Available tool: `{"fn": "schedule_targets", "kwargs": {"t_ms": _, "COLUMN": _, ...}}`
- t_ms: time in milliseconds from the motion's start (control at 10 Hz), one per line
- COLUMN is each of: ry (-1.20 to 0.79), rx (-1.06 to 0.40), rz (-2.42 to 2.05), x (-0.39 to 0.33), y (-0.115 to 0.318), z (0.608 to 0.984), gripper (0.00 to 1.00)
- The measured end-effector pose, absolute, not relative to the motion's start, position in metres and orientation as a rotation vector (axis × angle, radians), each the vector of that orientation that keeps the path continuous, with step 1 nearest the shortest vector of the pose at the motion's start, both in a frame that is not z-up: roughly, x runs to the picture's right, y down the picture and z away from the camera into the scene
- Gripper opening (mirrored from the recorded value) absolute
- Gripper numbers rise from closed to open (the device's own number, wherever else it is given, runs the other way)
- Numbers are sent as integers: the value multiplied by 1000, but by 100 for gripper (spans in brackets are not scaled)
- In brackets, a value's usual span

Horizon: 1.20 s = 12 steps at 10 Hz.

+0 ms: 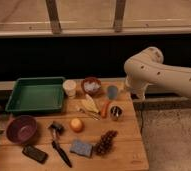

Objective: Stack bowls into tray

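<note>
The green tray (35, 94) lies empty at the back left of the wooden table. The dark purple bowl (22, 129) sits in front of it, near the front left edge. The smaller reddish-brown bowl (92, 86) with a pale inside stands at the back middle, right of a cream cup (69, 87). My white arm reaches in from the right. Its gripper (131, 92) end hangs at the table's back right corner, well apart from both bowls and holding nothing that I can see.
A grey-blue cup (112, 91) and a metal cup (116, 112) stand near the arm's end. A banana (90, 105), carrot (105, 108), orange (77, 124), grapes (105, 142), sponge (81, 148), brush (59, 145) and a dark flat object (35, 153) lie on the table.
</note>
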<state>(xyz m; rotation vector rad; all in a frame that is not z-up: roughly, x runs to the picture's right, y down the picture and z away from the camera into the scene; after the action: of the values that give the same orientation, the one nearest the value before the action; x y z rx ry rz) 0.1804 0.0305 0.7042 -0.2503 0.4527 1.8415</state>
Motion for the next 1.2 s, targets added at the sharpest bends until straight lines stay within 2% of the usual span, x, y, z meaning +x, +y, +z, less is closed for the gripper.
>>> {"fn": "schedule_targets", "kwargs": {"t_ms": 1100, "ry": 451, "rx": -244, "rz": 1837, "x": 180, "y": 30, "z": 705, "gripper": 65}}
{"fn": "schedule_targets", "kwargs": {"t_ms": 1200, "ry": 399, "rx": -235, "rz": 1826, "x": 177, "y": 27, "z": 707, "gripper": 65}}
